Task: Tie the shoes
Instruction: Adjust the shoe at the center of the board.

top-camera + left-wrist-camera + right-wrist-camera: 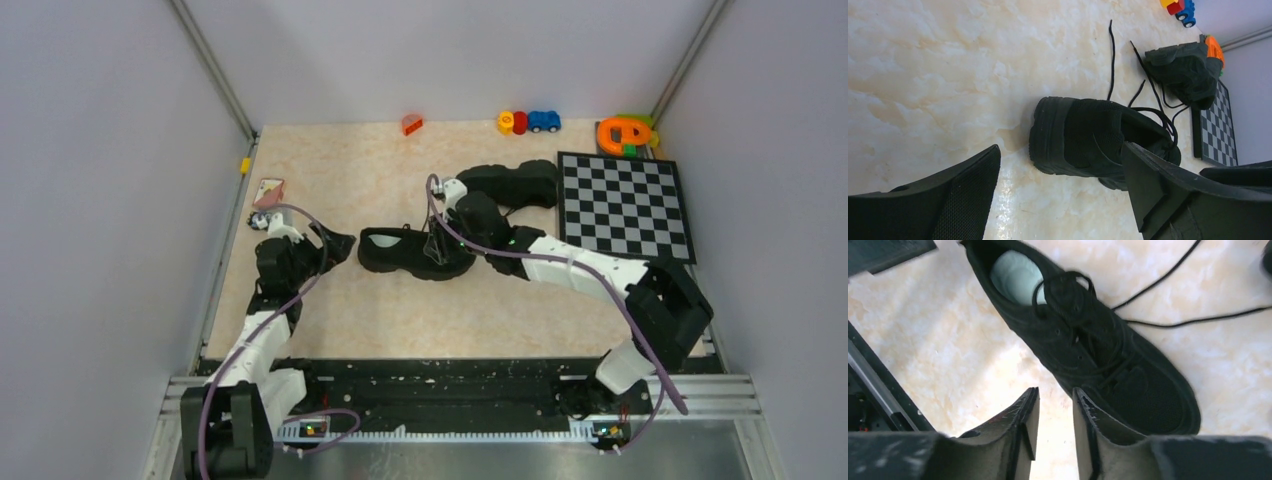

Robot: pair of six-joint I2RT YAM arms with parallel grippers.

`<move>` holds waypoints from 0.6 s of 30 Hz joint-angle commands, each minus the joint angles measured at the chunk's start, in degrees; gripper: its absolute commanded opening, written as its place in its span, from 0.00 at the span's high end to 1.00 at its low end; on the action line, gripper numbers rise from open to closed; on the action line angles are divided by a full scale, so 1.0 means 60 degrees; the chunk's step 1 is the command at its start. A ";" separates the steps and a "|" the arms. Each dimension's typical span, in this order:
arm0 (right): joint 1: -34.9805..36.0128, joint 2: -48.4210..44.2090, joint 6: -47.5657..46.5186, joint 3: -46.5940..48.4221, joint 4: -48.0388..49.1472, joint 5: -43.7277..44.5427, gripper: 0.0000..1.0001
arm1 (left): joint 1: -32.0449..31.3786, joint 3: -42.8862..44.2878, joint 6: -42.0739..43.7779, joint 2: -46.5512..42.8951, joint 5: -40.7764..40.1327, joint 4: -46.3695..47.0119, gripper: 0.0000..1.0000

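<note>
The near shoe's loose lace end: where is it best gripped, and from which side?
Grip the lace end on its straight stretch lying on the bare table, just clear of the near shoe. Come from straight above, fingers across the strand: it is thin and flat there, while on the shoe the laces are bunched together.

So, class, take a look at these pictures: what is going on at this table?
Two robot arms are working on a pair of black sneakers. The right gripper hangs just over the near sneaker, its jaws a little apart and holding nothing. The left gripper stands wide open, facing that sneaker's heel. The laces trail loose across the table, and no bow is in sight. The second sneaker lies further back, next to a checkerboard.
</note>
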 commanded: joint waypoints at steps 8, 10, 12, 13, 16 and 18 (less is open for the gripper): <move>-0.1826 -0.0798 0.0284 0.0434 -0.1141 0.0872 0.45 | -0.0006 0.0869 -0.0508 0.1056 0.1411 -0.0417 0.12; -0.2111 -0.0473 -0.0016 0.0646 -0.1227 0.0991 0.45 | -0.0007 0.0664 -0.0604 0.0812 0.1561 -0.0439 0.13; -0.2216 0.0073 -0.0241 0.1037 -0.1429 0.1065 0.45 | -0.0015 0.0697 -0.0543 0.0600 0.1667 -0.0991 0.16; -0.2246 0.0392 -0.0317 0.1266 -0.1544 0.1054 0.45 | -0.0014 0.0711 -0.0512 0.0493 0.1657 -0.1273 0.17; -0.2256 0.1526 -0.0393 0.2178 -0.2080 0.0906 0.47 | -0.0013 0.0417 -0.0561 0.0120 0.1766 -0.1580 0.17; -0.2249 0.2166 -0.0328 0.2622 -0.2404 0.0764 0.49 | -0.0007 0.0047 -0.0768 -0.0026 0.1941 -0.1462 0.18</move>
